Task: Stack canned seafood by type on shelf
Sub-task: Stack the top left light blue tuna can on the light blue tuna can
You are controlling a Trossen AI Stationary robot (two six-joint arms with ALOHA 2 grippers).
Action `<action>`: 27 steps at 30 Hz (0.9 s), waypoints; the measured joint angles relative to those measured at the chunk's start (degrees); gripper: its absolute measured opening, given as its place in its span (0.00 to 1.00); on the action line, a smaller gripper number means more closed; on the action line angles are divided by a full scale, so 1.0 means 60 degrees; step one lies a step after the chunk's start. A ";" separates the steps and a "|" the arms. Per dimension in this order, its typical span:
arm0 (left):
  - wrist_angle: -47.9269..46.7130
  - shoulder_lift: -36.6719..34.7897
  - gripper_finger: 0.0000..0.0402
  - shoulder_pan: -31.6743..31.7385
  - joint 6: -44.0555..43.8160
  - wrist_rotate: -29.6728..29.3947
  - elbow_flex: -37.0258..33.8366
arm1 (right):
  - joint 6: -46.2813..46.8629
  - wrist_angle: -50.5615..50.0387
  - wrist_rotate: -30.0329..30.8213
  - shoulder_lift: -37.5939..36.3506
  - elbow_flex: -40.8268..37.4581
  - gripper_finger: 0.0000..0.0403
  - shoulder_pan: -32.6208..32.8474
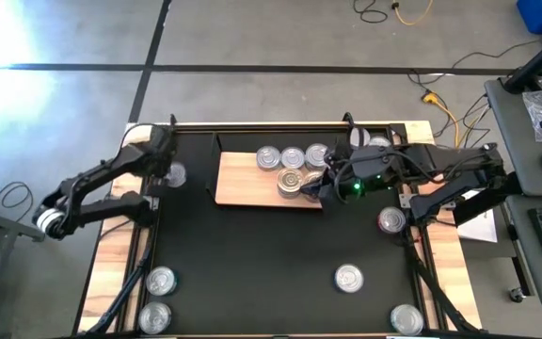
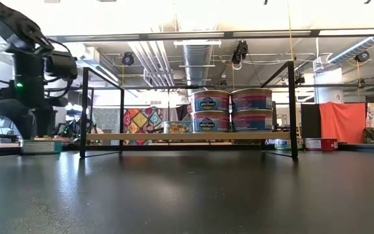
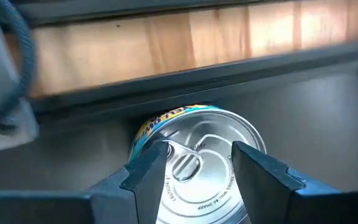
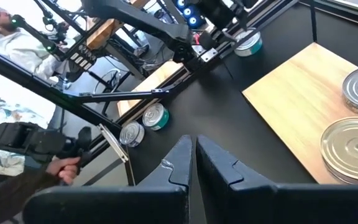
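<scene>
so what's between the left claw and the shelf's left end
Nothing but bare black mat: in the high view, the left claw, over a can, is apart from the shelf.
</scene>
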 joint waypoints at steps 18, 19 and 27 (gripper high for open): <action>-0.0651 -0.0983 0.42 -0.6332 -0.2007 -0.1210 -0.0839 | 0.0037 0.0878 0.0242 0.0594 0.0000 0.03 0.0987; -0.0662 -0.0978 0.41 -0.6584 -0.2075 -0.1219 -0.0839 | 0.0035 0.0880 0.0245 0.0608 0.0000 0.03 0.1058; -0.0660 -0.0861 0.38 -0.8781 -0.3654 -0.1227 -0.0835 | -0.0207 0.0878 0.0398 0.0642 0.0000 0.03 0.1427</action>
